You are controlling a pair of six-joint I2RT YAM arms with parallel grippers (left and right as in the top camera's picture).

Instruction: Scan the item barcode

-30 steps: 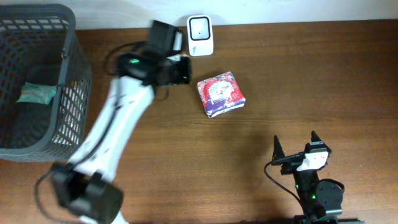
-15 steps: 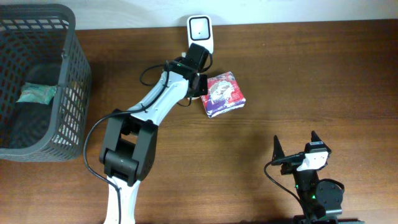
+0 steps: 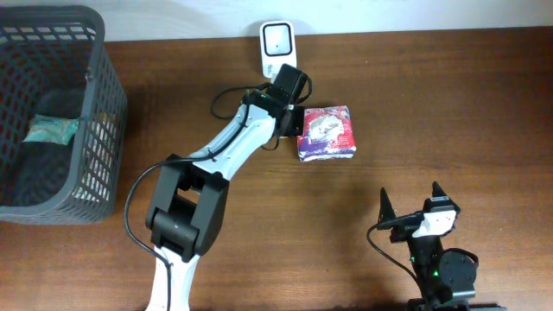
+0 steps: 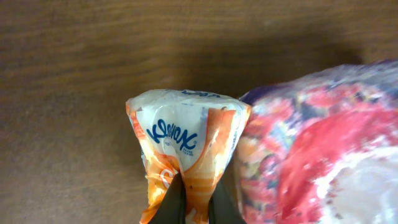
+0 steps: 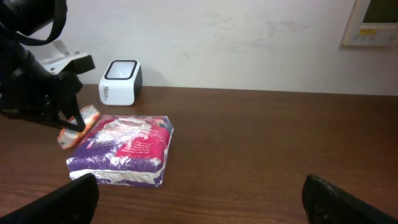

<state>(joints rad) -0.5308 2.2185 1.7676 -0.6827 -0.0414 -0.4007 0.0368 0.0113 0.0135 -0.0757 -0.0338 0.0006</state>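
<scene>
Overhead: left claw (image 3: 298,119) shut on item; scanner (image 3: 277,41) near, ahead of claw and slightly to one side. Right claw (image 3: 409,193) wide open, empty, well apart, so left arm is nearer.
Left wrist: fingers (image 4: 177,202) pinch Kleenex pack (image 4: 186,140) by one end, long axis straight out from fingertips. Orange-white crinkled wrapper, no barcode visible.
Right wrist: pack at claw tip, just beside purple pack (image 5: 124,152).

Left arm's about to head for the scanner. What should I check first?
1. Left gripper shut on Kleenex packet: ok.
2. Packet free of the purple package: not ok, no gap visible between them.
3. Scanner window unobstructed: ok.
4. Barcode location on packet: cannot tell, none visible.
5. Right gripper open, parked clear: ok.
</scene>
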